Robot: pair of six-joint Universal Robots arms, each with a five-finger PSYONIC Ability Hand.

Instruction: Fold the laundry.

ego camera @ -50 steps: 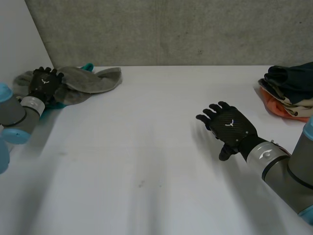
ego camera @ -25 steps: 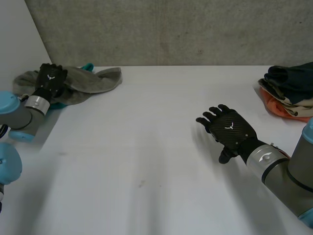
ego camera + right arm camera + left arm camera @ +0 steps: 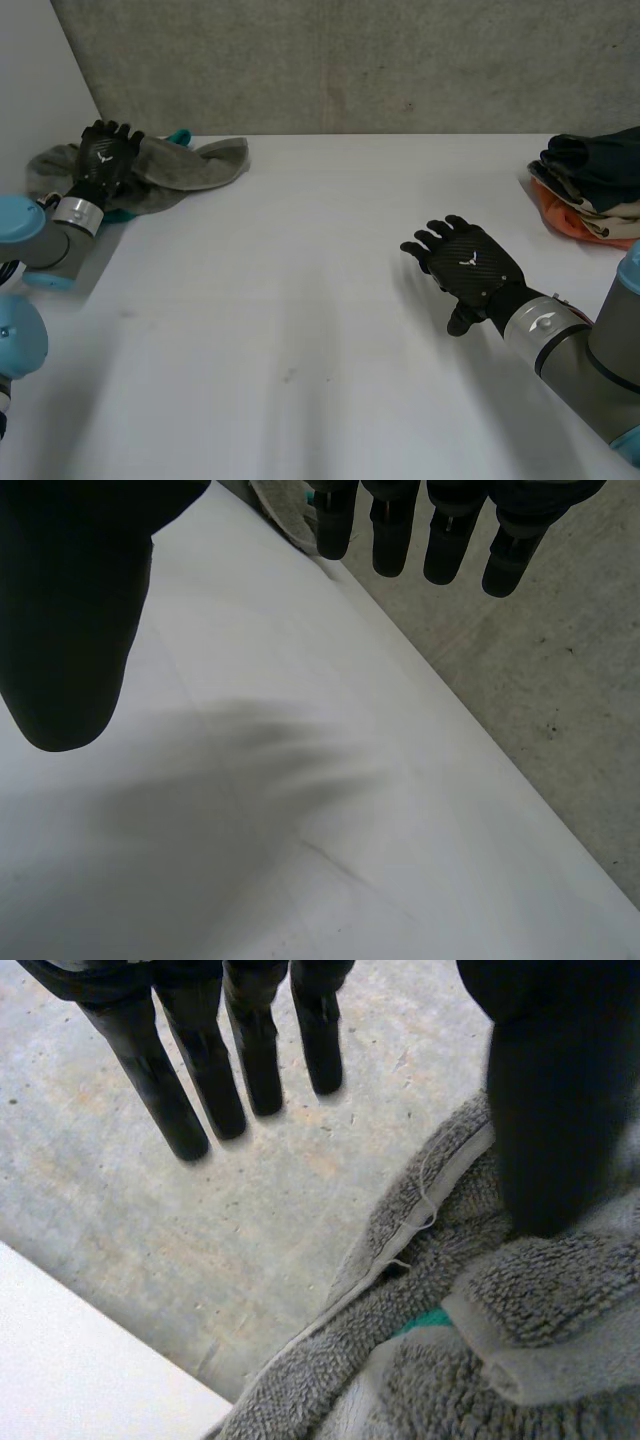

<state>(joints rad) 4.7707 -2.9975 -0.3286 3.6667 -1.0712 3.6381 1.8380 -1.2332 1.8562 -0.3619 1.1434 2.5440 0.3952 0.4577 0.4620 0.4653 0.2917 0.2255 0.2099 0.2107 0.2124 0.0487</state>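
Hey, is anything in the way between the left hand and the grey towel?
Nothing visible is. The left hand is open right over the towel at the far left corner of the table; whether it touches, I cannot tell. The right hand is open over the table's middle, well away.

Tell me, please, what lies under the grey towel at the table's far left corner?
A teal cloth peeks out beneath the grey towel; how far it extends is hidden by the towel.
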